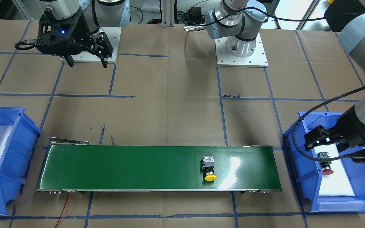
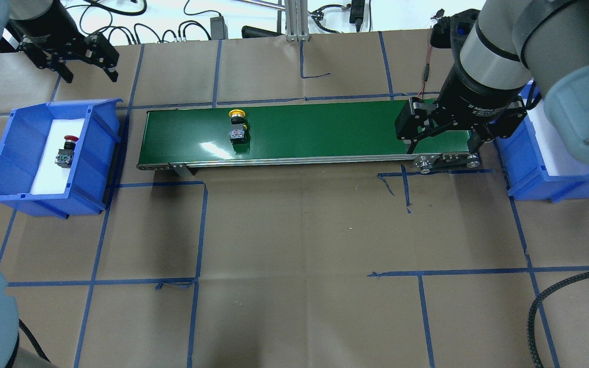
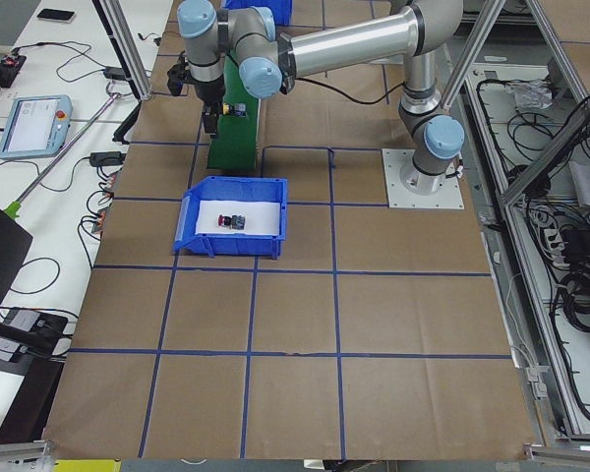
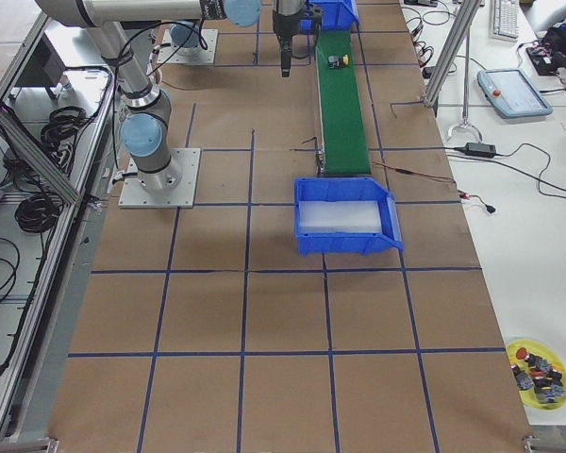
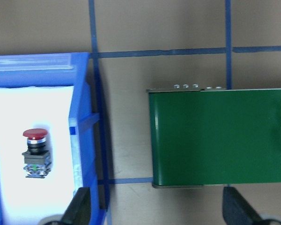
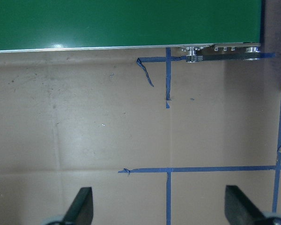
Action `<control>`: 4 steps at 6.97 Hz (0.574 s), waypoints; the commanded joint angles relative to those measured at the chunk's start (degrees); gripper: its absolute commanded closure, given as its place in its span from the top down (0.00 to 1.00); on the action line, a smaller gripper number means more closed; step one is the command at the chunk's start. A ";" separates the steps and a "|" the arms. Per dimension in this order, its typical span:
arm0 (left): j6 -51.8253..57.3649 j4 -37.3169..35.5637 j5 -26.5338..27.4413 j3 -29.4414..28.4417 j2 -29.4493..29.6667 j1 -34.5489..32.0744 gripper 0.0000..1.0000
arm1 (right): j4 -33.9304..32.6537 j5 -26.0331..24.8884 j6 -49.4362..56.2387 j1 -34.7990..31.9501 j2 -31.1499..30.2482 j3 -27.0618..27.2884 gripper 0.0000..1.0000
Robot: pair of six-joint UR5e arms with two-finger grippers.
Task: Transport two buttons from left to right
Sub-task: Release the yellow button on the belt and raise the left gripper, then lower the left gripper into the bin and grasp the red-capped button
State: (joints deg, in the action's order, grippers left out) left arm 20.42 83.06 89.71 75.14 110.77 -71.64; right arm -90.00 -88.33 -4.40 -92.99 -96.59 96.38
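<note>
Hovering beside the L bin (image 2: 49, 105), L jaws stand apart & empty. Wrist view shows them outside the bin's belt-side wall, w/ the red button (image 5: 35, 152) lying on its side on the white liner, off-centre. Yellow button (image 2: 236, 125) lies on the green belt (image 2: 325, 130), nearer its L end. R jaws, apart & empty, hang by the belt's R end near the R bin (image 2: 529, 179). Likely step: pick button 2 of 2. Shift inward so both jaws clear the wall, centre over the black body, drop straight, pinch body not cap, as the round cap prob slips.
</note>
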 commanded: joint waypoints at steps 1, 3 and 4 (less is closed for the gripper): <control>7.76 -0.87 0.12 0.27 1.63 6.84 1.00 | 0.00 0.00 0.00 0.00 0.00 0.12 1.00; 11.39 -2.62 0.03 0.97 3.57 9.67 1.00 | 0.00 0.00 0.00 0.00 -0.09 0.12 1.00; 11.39 -4.81 0.03 1.76 4.18 9.68 1.00 | 0.00 0.00 0.00 0.00 0.00 0.12 1.00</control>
State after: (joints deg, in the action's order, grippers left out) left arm 31.14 80.39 89.72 76.05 114.09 -62.60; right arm -90.00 -88.33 -4.39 -92.99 -96.62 96.50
